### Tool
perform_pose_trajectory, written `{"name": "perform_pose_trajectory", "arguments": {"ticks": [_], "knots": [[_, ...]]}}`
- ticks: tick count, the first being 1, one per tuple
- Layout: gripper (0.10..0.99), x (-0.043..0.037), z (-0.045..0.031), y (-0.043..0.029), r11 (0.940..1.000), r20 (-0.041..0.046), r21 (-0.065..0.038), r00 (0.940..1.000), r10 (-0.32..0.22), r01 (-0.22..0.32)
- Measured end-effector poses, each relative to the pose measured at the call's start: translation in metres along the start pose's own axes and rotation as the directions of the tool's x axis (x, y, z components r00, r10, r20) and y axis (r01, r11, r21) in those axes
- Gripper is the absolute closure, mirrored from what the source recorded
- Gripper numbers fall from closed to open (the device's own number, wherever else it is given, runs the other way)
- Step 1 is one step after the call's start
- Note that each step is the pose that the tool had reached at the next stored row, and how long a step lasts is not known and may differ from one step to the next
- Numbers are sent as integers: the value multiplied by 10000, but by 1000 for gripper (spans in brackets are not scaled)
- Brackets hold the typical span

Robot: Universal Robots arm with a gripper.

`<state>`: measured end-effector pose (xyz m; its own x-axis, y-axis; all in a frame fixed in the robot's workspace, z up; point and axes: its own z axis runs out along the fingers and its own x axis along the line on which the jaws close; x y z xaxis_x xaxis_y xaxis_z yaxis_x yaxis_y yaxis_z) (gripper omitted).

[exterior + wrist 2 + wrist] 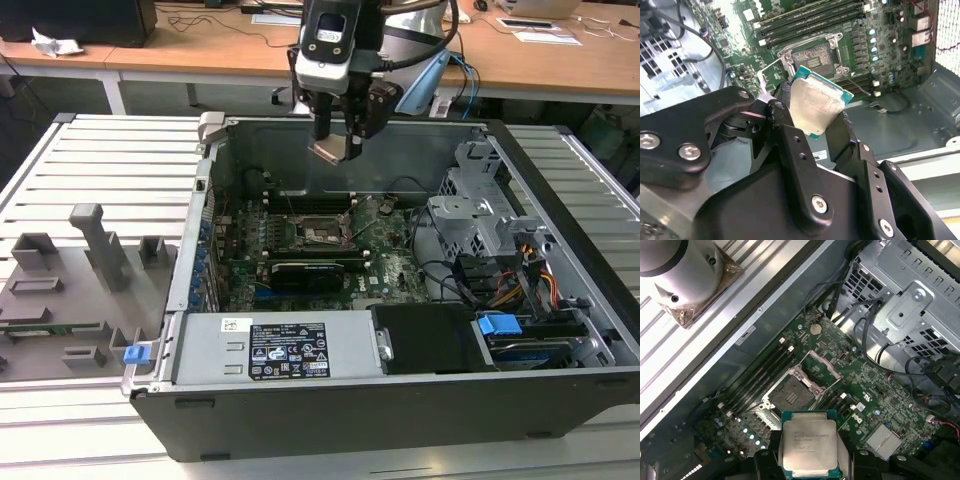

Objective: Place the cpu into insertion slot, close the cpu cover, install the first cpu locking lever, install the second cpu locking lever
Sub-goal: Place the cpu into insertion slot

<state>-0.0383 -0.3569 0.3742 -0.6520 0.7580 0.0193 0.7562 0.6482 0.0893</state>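
Note:
My gripper hangs above the open computer case, shut on the cpu. The cpu is a small square chip with a silver face and green edge, pinched by its sides between the black fingers. In the first wrist view the cpu sits just short of the insertion slot. The insertion slot is a square black socket on the green board, bare, well below the chip. The cpu cover, a grey metal frame, stands swung open beside the slot. The insertion slot also lies beyond the chip in the second wrist view.
Long memory slots run beside the socket. A long black card crosses the board nearer the front. A drive cage with cables fills the exterior view's right, a power supply the front. A grey fixture lies outside the case.

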Motion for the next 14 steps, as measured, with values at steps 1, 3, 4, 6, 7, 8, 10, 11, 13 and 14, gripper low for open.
{"name": "perform_pose_trajectory", "arguments": {"ticks": [1, 3, 4, 6, 7, 8, 10, 11, 13, 14], "knots": [[561, 0, 3, 0, 9997, 20, -6, 9997, 231, -231], [561, 0, 8, -1, 9985, 49, -12, 9985, 552, -552], [561, -1, 10, -1, 9978, 58, -15, 9978, 656, -656], [561, 0, 14, -1, 9964, 76, -19, 9963, 853, -852], [561, 0, 16, -1, 9957, 82, -21, 9957, 922, -922], [561, -1, 18, -1, 9951, 87, -23, 9951, 989, -989], [561, -1, 21, -2, 9937, 99, -27, 9937, 1120, -1120], [561, -1, 21, -2, 9930, 104, -27, 9930, 1179, -1179], [561, -1, 23, -2, 9917, 113, -33, 9916, 1288, -1287], [561, -1, 23, -2, 9910, 118, -34, 9909, 1340, -1340]]}}
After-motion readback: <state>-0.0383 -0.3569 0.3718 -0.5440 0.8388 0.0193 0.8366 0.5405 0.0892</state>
